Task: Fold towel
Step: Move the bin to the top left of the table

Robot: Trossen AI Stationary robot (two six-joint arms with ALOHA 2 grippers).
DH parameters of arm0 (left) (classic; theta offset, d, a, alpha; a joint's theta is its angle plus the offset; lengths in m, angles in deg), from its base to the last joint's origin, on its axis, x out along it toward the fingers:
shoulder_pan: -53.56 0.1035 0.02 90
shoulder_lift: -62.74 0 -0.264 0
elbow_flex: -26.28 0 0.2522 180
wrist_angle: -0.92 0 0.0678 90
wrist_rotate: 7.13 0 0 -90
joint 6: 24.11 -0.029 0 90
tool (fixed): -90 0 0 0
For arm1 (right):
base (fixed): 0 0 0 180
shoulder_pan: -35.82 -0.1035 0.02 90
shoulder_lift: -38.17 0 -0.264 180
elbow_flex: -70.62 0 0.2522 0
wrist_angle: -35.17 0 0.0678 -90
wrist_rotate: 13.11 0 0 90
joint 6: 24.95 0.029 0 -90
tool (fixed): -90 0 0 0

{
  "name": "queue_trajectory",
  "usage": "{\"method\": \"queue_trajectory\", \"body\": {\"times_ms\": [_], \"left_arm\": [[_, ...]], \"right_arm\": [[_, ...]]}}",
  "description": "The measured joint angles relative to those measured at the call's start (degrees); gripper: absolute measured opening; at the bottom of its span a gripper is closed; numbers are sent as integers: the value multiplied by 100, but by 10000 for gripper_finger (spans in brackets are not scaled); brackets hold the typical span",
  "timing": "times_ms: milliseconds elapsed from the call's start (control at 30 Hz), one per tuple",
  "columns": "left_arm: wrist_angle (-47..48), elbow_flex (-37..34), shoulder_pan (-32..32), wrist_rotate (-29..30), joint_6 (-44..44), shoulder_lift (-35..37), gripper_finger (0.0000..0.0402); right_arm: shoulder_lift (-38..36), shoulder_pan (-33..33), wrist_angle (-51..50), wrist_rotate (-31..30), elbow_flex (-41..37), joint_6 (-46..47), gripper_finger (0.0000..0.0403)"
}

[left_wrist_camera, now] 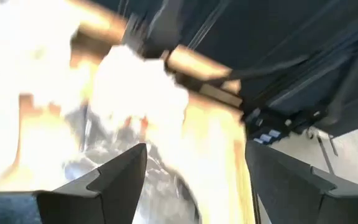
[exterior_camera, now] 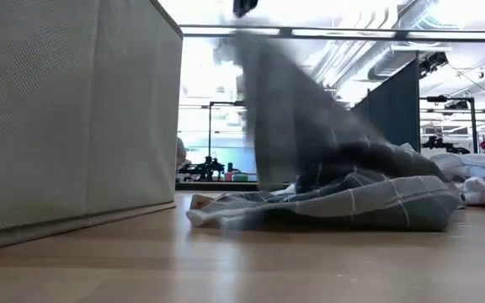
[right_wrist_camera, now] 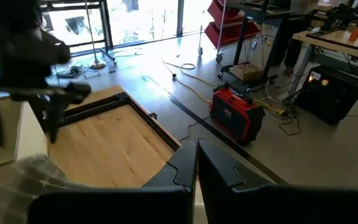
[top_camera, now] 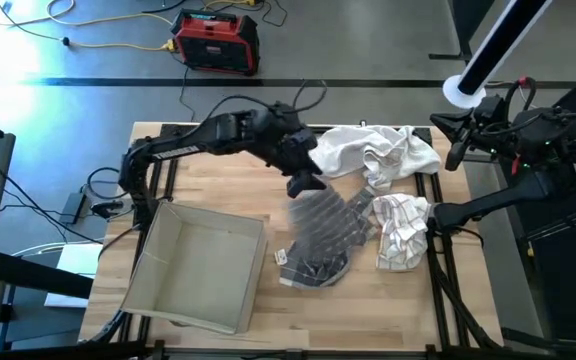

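Left gripper (top_camera: 304, 183) is up over the middle of the table (top_camera: 218, 165), open and empty, having let go of the grey checked towel (top_camera: 323, 235), which falls free below it with its lower end bunched on the wood. Looks like the lift-and-shake-out step, so next it needs spreading flat. Right gripper (top_camera: 446, 212), fingers together, waits by the white checked cloth (top_camera: 403, 230); the fabric bin (top_camera: 193, 265) sits near-left.

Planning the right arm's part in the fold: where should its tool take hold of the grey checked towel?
Probably at the free corner lying on the table, coming from above. The left tool has let go of the grey checked towel, so the near end trails slack. The right tool waits shut at the table's right edge.
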Motion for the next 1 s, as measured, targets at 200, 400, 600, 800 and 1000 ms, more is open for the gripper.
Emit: {"method": "queue_trajectory", "body": {"times_ms": [200, 400, 600, 800, 1000], "left_arm": [[1068, 0, 1, -235, -1086, 267, 262], [3837, 6, -471, 993, -2504, 1080, 250], [4014, -565, -938, 1870, -2633, 2041, 249], [4104, -1685, -767, 1645, -1977, 2539, 249], [4172, -2959, -841, 1544, -2368, 2683, 249]], "right_arm": [[0, 0, 0, 4, 0, 0, 0], [2, -1, 0, 5, 0, 0, 0], [2, -2, -4, -9, 0, -6, 0], [2, -2, -168, -22, -37, 149, 0], [-15, -1, -131, -212, -408, 156, 0]]}}
